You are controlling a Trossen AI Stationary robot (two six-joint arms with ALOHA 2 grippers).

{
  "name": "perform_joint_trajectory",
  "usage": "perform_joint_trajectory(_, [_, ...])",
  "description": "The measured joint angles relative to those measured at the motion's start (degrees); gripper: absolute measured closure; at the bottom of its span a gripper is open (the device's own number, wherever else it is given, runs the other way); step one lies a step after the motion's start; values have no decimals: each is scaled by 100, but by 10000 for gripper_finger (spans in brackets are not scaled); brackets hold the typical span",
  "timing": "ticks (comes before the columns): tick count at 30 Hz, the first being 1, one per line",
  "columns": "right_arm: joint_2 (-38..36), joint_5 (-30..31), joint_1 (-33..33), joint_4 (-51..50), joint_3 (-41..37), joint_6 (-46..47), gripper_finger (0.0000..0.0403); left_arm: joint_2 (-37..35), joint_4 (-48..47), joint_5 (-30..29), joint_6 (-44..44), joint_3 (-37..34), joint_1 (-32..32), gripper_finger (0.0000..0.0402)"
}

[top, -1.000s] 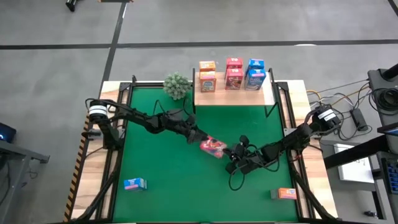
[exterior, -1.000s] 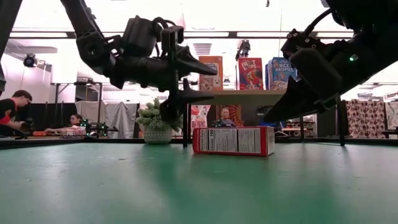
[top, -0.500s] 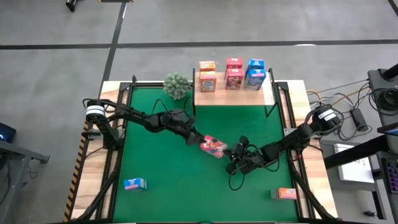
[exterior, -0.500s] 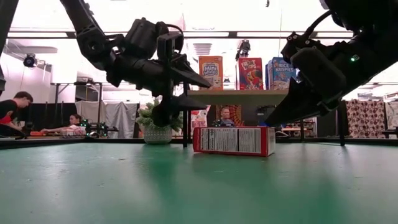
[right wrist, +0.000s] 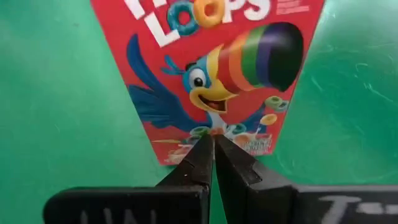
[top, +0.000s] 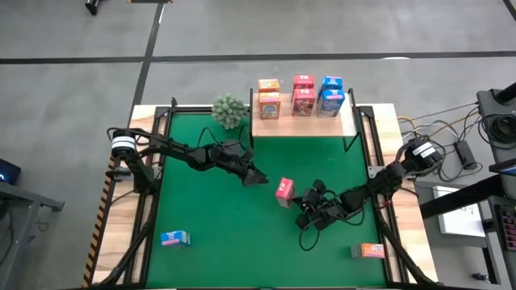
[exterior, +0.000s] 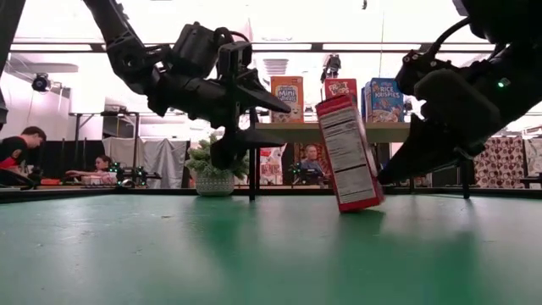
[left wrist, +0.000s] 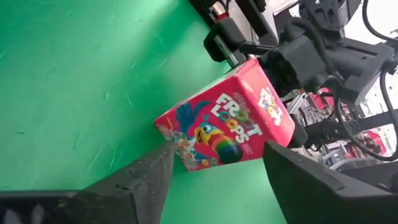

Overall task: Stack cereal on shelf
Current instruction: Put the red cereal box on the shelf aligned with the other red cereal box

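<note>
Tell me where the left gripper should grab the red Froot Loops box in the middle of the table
Probably across its two narrow side panels, near mid-height, coming in level from the left arm's side. The Froot Loops box stands on end, tilted, with the shut right gripper close against its far side, and the open left gripper already faces it.

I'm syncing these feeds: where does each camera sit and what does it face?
High: overhead, straight down; both arms, shelf.
Low: table height, facing the room; left gripper, tilted red box.
Left wrist: past its open jaws at that box.
Right wrist: shut right gripper at the box front.
All four share the red box.
</note>
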Motion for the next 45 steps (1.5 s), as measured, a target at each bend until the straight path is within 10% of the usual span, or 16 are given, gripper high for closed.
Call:
perform_joint_trajectory(18, [31, -39, 33, 43, 4, 72, 394, 97, 35, -170, 729, 132, -2, 143])
perform_joint_trajectory(29, [-713, -1596, 42, -242, 191, -260, 394, 93, 38, -170, 1321, 131, -2, 146])
perform_joint_trajectory(45, [-1782, -2711, -1012, -5195, 3276, -2796, 394, -1334, 41, -473, 2925, 129, 13, 146])
